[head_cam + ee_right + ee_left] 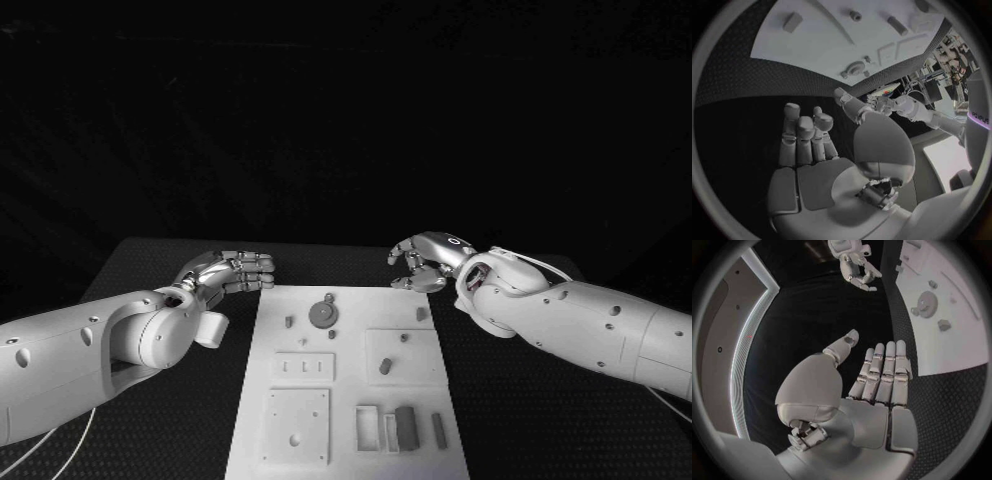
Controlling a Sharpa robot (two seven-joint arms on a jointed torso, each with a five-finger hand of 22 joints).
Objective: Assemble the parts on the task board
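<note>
The white task board (274, 400) lies in the middle of the table. A round grey part (323, 313) with a short stem sits near its far edge, and it shows too as the round part (927, 302) and the round part (857, 67). Small grey pegs (385, 367) lie further in, and dark bars (405, 427) lie near the front. My left hand (231, 270) hovers just off the board's far left corner, holding nothing, fingers side by side and thumb apart (873, 375). My right hand (423, 262) hangs over the far right corner, loosely curved and holding nothing (817, 140).
Black table (144, 260) surrounds the board on both sides and behind it. Both white forearms flank the board's near half. Recessed plates (299, 425) and slots take up the board's front left.
</note>
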